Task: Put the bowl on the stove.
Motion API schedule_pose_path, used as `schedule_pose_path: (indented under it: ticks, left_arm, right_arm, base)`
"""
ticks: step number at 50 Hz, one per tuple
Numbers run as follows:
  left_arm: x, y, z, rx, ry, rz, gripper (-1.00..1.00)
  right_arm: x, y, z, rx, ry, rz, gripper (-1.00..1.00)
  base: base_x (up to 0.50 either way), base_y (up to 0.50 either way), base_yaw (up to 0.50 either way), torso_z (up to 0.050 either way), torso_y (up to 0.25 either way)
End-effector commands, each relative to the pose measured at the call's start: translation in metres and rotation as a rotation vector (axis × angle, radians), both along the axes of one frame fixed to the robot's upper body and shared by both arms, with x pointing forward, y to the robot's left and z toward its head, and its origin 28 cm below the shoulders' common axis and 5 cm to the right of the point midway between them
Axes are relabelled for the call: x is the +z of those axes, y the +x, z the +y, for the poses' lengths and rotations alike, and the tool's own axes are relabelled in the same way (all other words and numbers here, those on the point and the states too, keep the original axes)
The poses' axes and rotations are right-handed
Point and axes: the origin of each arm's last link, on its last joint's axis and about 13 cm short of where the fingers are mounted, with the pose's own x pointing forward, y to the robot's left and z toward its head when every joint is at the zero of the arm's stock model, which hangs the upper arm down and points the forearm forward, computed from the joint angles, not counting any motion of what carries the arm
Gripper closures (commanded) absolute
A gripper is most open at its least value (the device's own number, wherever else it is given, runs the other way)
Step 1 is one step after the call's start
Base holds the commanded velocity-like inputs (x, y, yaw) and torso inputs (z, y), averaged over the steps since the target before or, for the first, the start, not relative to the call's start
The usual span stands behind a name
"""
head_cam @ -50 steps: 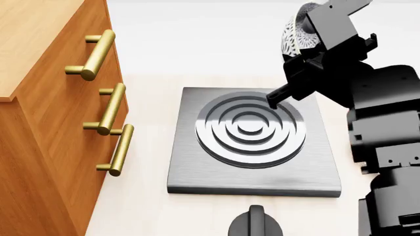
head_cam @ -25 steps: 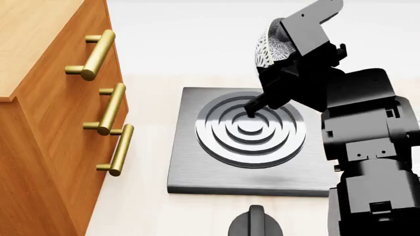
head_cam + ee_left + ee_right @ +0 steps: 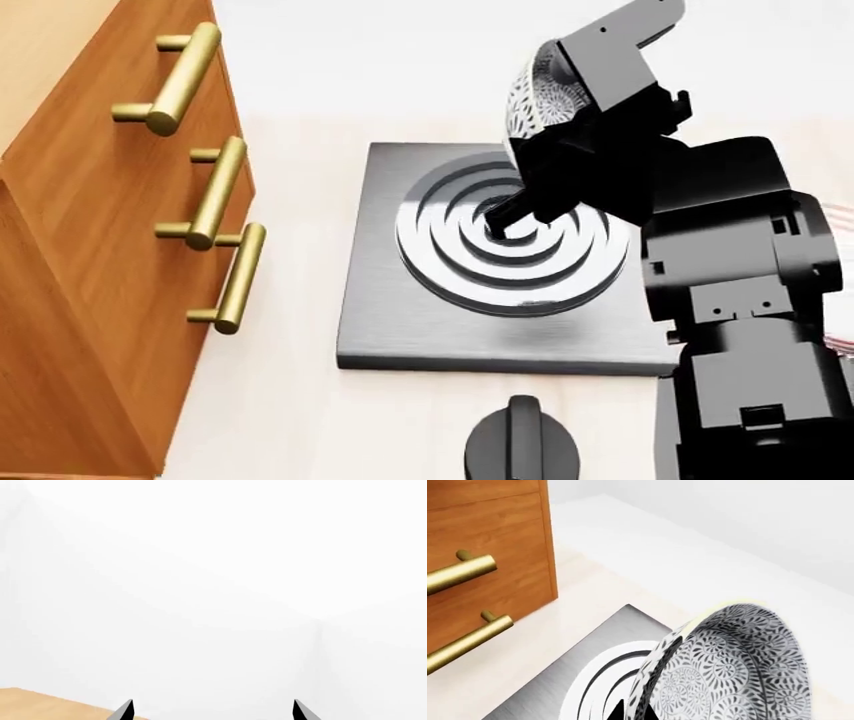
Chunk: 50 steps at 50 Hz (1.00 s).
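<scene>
While the bowl is hanging tilted on its edge above the far part of the stove, I am holding it in the right gripper, jaws closed on its rim, with one fingertip pointing down over the burner rings. The carry looks done to me; levelling, lowering and releasing are still waiting. The left gripper is showing only two parted tips, holding nothing, facing a blank wall. The knob is sitting on the surface near me.

Bowl mostly behind right arm
</scene>
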Motion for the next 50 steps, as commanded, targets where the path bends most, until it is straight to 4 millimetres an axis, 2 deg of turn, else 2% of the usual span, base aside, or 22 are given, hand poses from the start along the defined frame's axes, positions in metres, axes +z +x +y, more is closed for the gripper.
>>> schedule_pose_path:
  ticks: [1, 8, 50]
  left_arm:
    - [0.0004, -0.003, 0.0019, 0.011, -0.006, -0.063, -1.0]
    - [0.001, -0.0025, 0.0026, -0.002, -0.024, -0.053, -1.0]
    - [-0.0003, -0.0024, 0.0032, -0.015, -0.057, -0.054, -1.0]
  right_arm:
    - [0.0028, 0.0017, 0.0083, 0.032, 0.014, -0.007, 1.0]
    - [0.0035, 0.002, 0.0099, 0.038, 0.018, -0.009, 1.0]
    - [-0.0017, 0.002, 0.017, 0.042, 0.053, 0.013, 1.0]
  base:
    - [0.0, 0.0, 0.0, 0.0, -0.25]
    - [0.0, 0.0, 0.0, 0.0, -0.181]
    - [0.0, 0.0, 0.0, 0.0, -0.023]
